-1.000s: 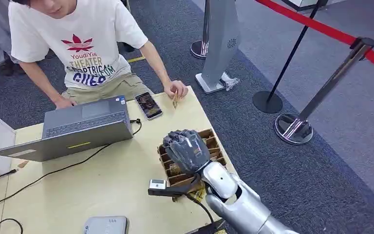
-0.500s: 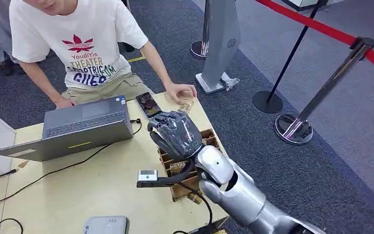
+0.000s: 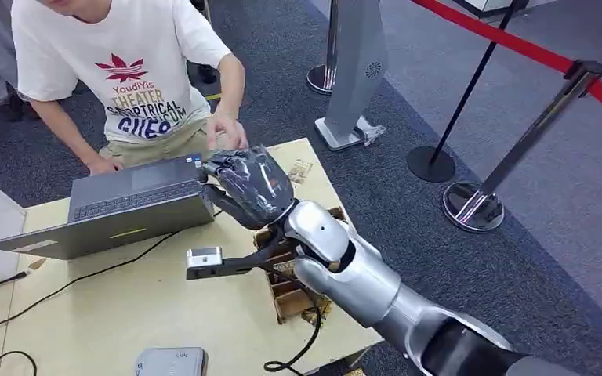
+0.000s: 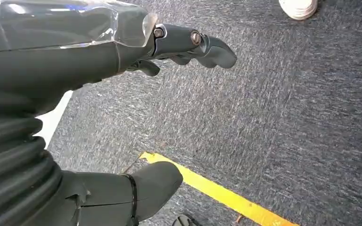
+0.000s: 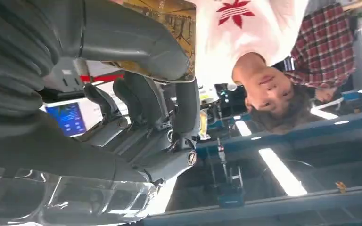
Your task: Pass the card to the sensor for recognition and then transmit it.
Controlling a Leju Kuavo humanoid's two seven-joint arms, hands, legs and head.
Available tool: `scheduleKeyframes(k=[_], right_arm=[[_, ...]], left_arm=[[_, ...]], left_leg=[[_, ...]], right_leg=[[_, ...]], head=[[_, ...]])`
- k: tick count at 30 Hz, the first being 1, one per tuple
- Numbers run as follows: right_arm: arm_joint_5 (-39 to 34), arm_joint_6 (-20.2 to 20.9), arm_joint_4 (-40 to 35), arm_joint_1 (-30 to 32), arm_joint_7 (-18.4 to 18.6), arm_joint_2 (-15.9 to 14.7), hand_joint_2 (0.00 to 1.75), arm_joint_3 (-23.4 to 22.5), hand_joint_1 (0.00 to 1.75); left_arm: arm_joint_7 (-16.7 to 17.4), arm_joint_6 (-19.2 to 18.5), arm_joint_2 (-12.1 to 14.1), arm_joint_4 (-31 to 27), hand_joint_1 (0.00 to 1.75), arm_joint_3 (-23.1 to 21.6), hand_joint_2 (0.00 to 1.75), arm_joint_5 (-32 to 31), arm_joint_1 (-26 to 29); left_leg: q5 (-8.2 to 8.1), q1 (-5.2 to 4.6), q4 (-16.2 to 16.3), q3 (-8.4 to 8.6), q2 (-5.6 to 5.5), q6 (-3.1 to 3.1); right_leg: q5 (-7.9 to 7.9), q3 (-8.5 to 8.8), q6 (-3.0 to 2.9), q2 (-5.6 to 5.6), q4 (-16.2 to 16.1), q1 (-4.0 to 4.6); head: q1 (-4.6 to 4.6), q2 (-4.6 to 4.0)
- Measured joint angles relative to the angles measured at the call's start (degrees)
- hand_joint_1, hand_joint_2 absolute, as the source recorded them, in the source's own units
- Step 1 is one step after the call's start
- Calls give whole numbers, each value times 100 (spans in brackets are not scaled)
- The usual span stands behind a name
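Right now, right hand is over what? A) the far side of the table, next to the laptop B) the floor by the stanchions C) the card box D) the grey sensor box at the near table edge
A: in the head view the right hand is raised beside the laptop, near the person's hand, well away from the grey sensor box.
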Motion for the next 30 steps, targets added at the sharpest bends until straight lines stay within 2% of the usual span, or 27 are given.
scheduleKeyframes(k=[7,12,13,14,15,16,17,19,30], right_arm=[[-107,-26,681,-428,-31,411,175,234,171],[-127,-123,1122,-642,-85,599,175,394,175],[-138,-162,1203,-667,-85,628,175,427,168],[-138,-207,1285,-690,-85,654,175,464,133],[-138,-249,1353,-708,-85,682,175,490,133],[-140,-293,1413,-725,-85,704,175,507,59],[-155,-343,1493,-744,-81,732,175,538,17],[-173,-404,1615,-777,-81,759,175,595,0],[-131,-643,1911,-774,-9,800,175,778,0]], left_arm=[[2,33,26,72,0,-31,175,-26,3],[0,33,57,125,0,-72,175,-48,6],[0,33,59,133,0,-79,175,-50,7],[2,35,68,140,0,-81,175,-52,8],[0,39,77,151,0,-83,175,-55,8],[2,42,81,164,0,-83,175,-57,8],[0,46,85,166,0,-83,175,-57,10],[0,50,94,181,0,-83,175,-57,11],[20,85,133,230,0,-83,175,-55,21]], left_leg=[[0,0,0,-2,-1,0],[0,0,0,-2,-1,0],[0,0,0,-2,-1,0],[0,-1,0,-2,-1,0],[0,-1,0,-2,-1,0],[0,0,0,-2,-1,0],[0,0,0,-2,-1,0],[0,0,0,-2,-1,0],[0,-1,0,-1,-1,0]], right_leg=[[0,0,0,-1,2,0],[0,0,0,-1,1,-1],[0,0,0,-1,1,-1],[0,0,0,-1,1,-1],[0,0,0,-1,1,-1],[0,0,0,-1,1,-1],[0,0,0,-1,1,-1],[0,0,0,-1,1,-1],[0,-1,0,-1,1,-1]], head=[[2,0],[2,0],[0,0],[2,0],[0,0],[2,0],[2,0],[2,0],[2,0]])
